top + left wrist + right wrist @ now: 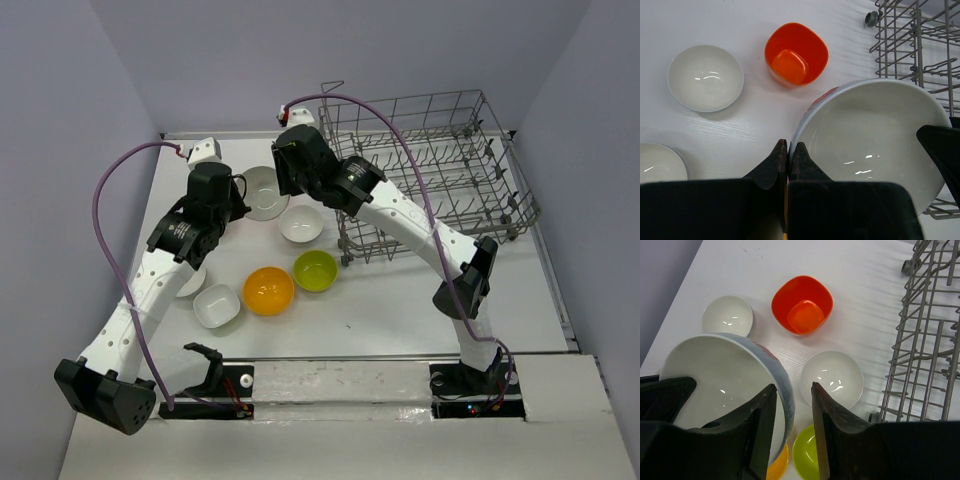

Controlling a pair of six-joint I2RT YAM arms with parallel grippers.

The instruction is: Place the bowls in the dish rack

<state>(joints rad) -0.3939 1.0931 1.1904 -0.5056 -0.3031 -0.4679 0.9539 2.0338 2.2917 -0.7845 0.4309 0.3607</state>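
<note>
A large white bowl [262,190] with a blue-grey, red-patterned outside hangs tilted above the table, left of the dish rack [430,160]. My left gripper [788,147] is shut on its rim [805,120]. My right gripper [792,390] straddles the opposite rim [782,375], one finger inside the bowl and the other outside, with a gap still showing. A red-orange bowl [802,304] sits on the table beyond, hidden under the arms in the top view. The grey wire rack [930,330] holds no bowl that I can see.
Below the held bowl sit a small white bowl [301,224], a lime green one [315,270], an orange-yellow one [269,290] and a white one [216,305]. Another white bowl [705,77] lies near the red-orange one. Purple walls close in on the left and the back.
</note>
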